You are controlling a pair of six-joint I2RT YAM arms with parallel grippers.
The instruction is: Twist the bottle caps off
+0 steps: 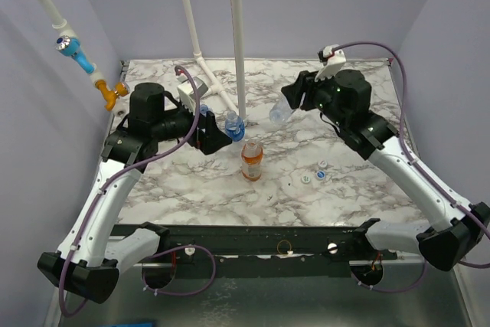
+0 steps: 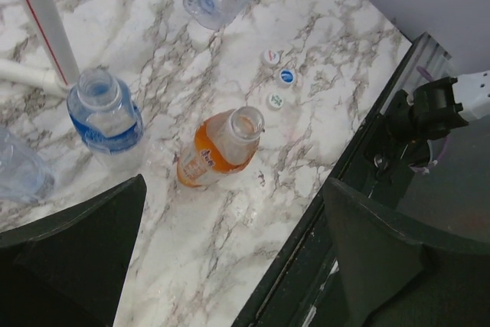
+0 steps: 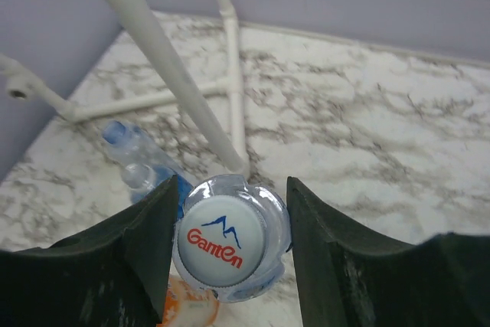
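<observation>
My right gripper was clamped on the clear bottle just under its white cap, tilted above the table; it looked light and crushable, but I left the cap free to be unscrewed.

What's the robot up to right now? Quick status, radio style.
Left gripper open, empty. Right gripper shut on Ganten bottle, raised, white cap on. Three loose caps on table. White pipe close by.

Lilac walls, marble-pattern tabletop, white pipe frame
</observation>
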